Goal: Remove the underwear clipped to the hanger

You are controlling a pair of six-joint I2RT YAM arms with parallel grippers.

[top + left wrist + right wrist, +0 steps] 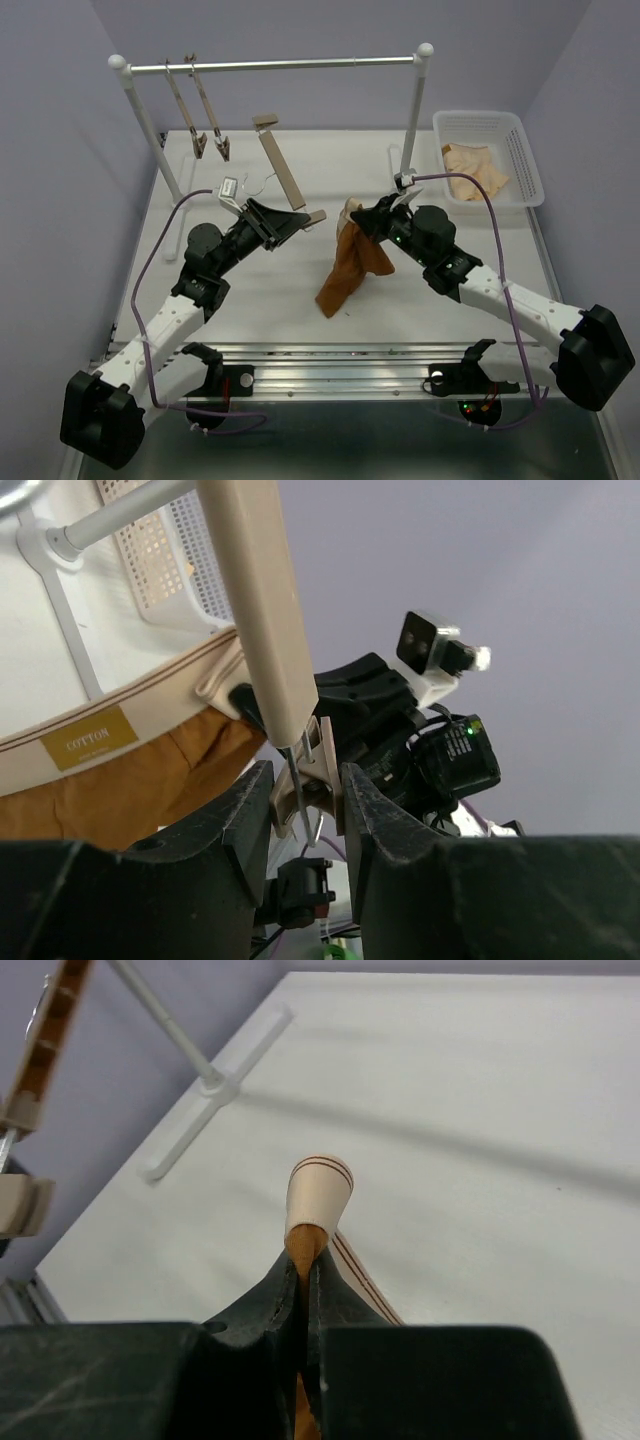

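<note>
The hanger point(281, 165), a light-wood bar, lies slanted above the table; its lower end clip point(315, 217) sits between the fingers of my left gripper point(300, 221). In the left wrist view the bar point(262, 610) runs down to the metal clip point(312, 770), and my left gripper point(306, 785) is shut on it. The rust-orange underwear point(346, 268) hangs limp from my right gripper point(364, 220), which is shut on its cream waistband point(318, 1195). The clip holds no cloth.
A white clothes rack point(275, 66) spans the back, with two bare wooden clip hangers point(200, 112) on its rail. A white basket point(515, 135) at the back right holds a peach-beige cloth point(475, 170). The rack's right post point(412, 120) stands just behind my right gripper.
</note>
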